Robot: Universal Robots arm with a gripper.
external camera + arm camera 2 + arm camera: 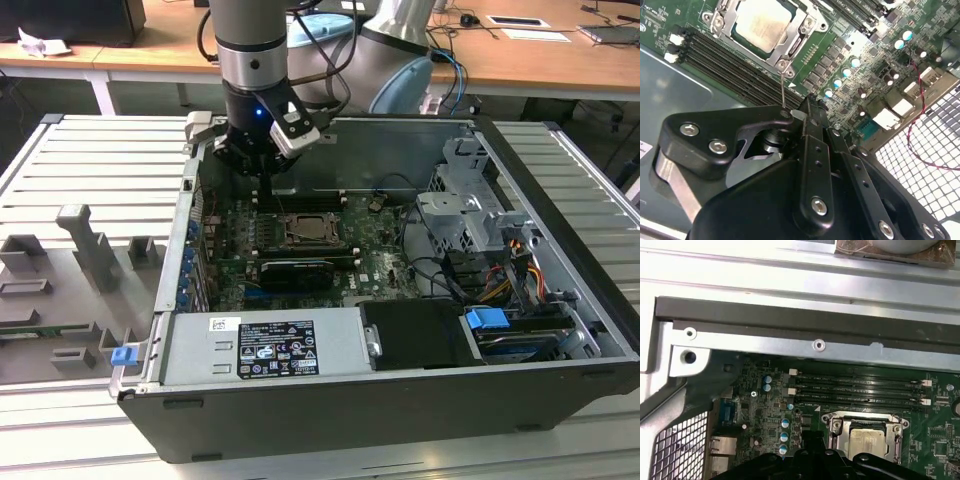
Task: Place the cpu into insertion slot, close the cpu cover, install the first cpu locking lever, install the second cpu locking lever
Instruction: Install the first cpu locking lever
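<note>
Thin locking lever near empty gripper, tips pressed together.
Found cpu seated in insertion slot under lowered cpu cover; lies just nearer and toward the exterior view's right of the gripper, lever's long axis running from slot corner toward fingertips.

The exterior view looks from high up and a fair way off, down into the open computer case, with the arm on the far side. Both wrist views ride on the arm and sit very near the green board. The second wrist view looks down past the black gripper. The first wrist view also sees the case's metal edge. All three share the cpu. Both wrist views share the long black slots beside it
</note>
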